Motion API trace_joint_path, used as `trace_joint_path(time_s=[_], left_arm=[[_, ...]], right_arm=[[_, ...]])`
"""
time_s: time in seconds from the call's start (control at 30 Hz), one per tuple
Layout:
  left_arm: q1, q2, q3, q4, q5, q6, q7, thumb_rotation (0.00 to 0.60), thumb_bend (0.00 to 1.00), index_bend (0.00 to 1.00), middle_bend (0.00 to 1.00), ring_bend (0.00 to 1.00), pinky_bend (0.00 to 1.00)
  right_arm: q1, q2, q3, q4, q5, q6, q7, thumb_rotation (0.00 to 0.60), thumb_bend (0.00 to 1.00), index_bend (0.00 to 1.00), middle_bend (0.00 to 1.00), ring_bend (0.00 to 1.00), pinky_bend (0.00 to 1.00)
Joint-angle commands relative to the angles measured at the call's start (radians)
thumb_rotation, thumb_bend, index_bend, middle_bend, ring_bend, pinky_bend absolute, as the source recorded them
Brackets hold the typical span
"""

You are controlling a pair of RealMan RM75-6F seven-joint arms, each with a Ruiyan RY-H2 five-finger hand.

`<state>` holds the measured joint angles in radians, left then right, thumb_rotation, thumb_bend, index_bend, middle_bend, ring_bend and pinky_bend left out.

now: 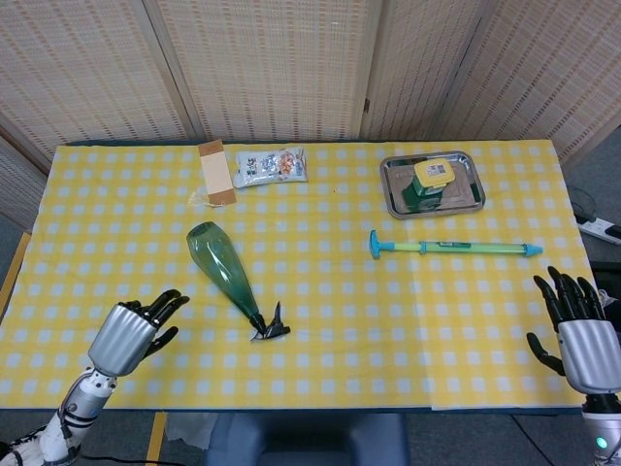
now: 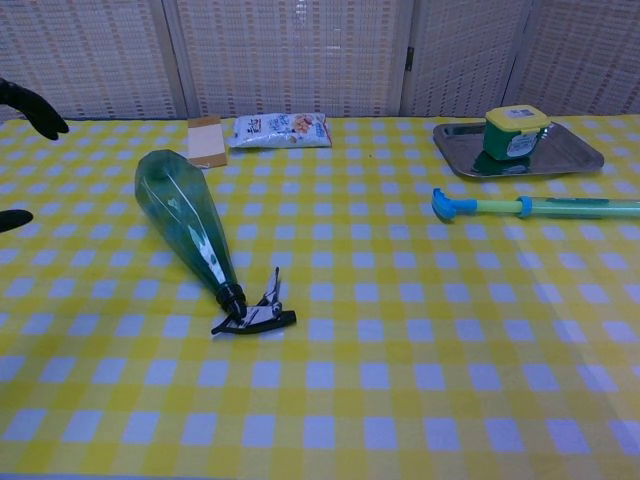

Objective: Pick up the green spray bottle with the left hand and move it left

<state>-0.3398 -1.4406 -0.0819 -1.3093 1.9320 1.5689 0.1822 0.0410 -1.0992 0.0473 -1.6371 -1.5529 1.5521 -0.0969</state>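
Note:
The green spray bottle (image 1: 225,271) lies on its side on the yellow checked tablecloth, its black trigger head (image 1: 271,329) pointing toward the table's front; the chest view shows the bottle (image 2: 190,225) left of centre. My left hand (image 1: 131,333) hovers over the front left of the table, left of the bottle and apart from it, fingers spread and holding nothing. Only its dark fingertips (image 2: 30,105) show at the chest view's left edge. My right hand (image 1: 582,335) is at the front right corner, fingers spread, empty.
A brown card (image 1: 215,173) and a snack packet (image 1: 271,166) lie at the back. A metal tray (image 1: 395,196) with a green and yellow box (image 1: 429,183) stands back right. A long teal and green stick (image 1: 451,248) lies right of centre.

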Motion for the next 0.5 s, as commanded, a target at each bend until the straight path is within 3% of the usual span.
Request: trace_joint_path(time_s=[0.03,0.27,0.5], left_arm=[[-0.064,-0.048,0.009,0.043,0.017,-0.079,0.037,0.600,0.24,0.35,0.41,1.00,1.00],[-0.128,-0.072,0.020,0.042,-0.007,-0.185,0.067,0.600,0.23,0.28,0.38,1.00,1.00],[-0.209,-0.142,0.039,0.139,0.069,-0.187,0.102,0.600,0.23,0.29,0.38,1.00,1.00]], right_arm=[[-0.003,0.007,0.004,0.000,0.001,0.006,0.013,0.600,0.35,0.00,0.00,0.00,0.00],[-0.017,0.009,0.033,0.032,-0.032,0.094,0.084,0.600,0.35,0.00,0.00,0.00,0.00],[-0.046,0.016,0.052,0.086,-0.060,0.195,0.267,0.600,0.35,0.00,0.00,0.00,0.00]])
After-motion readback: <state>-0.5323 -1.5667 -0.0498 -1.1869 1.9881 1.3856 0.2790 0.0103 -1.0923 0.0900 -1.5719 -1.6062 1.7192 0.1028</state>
